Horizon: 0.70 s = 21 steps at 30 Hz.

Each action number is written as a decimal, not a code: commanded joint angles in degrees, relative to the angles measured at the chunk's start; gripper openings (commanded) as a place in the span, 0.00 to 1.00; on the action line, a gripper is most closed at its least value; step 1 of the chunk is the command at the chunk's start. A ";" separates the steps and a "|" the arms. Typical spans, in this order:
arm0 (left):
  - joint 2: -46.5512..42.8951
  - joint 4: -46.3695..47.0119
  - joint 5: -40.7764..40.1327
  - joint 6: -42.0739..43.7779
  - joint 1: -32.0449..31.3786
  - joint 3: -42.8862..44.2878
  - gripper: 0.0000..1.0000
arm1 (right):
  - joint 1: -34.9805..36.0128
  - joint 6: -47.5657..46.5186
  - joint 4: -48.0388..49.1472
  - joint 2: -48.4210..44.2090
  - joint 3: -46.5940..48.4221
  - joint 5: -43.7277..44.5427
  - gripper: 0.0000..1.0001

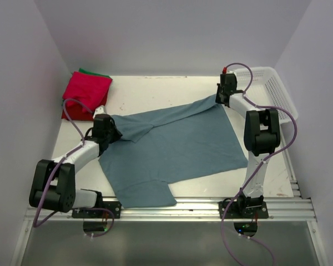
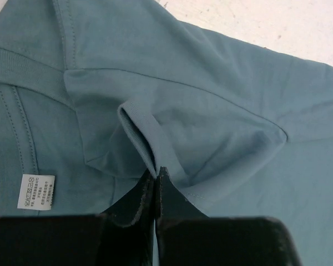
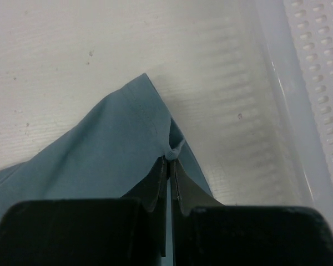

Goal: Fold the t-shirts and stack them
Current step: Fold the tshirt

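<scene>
Left fingers (image 2: 156,176): clenched on the blue shirt (image 1: 172,147), at a hemmed fold.
Right fingers (image 3: 170,165): clenched on its corner, beside the basket (image 1: 273,88).
Shirt: spread between them on the surface (image 1: 155,88).
Risk: thin pinches could slip under uneven pull.

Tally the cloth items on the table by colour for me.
Blue-grey t-shirt: 1, spread out
Red folded cloth: 1 pile, layers unclear
Green folded cloth: 1, only an edge showing
Total: 3 visible
</scene>
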 commanded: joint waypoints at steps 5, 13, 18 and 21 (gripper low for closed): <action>3.53 5.86 -1.88 -1.35 -0.32 2.26 0.00 | -0.13 0.82 -0.55 -3.07 -0.16 1.12 0.00; 2.48 4.89 -3.28 -1.09 -0.32 1.65 0.00 | -0.13 1.08 -1.52 -2.46 0.02 2.17 0.00; 0.73 3.93 -5.13 -1.18 -0.32 0.42 0.00 | 0.05 1.61 -1.61 -2.89 -1.73 2.87 0.00; -1.03 3.31 -5.92 -1.00 -0.32 0.59 0.00 | 0.05 1.96 -1.52 -4.03 -3.23 3.22 0.00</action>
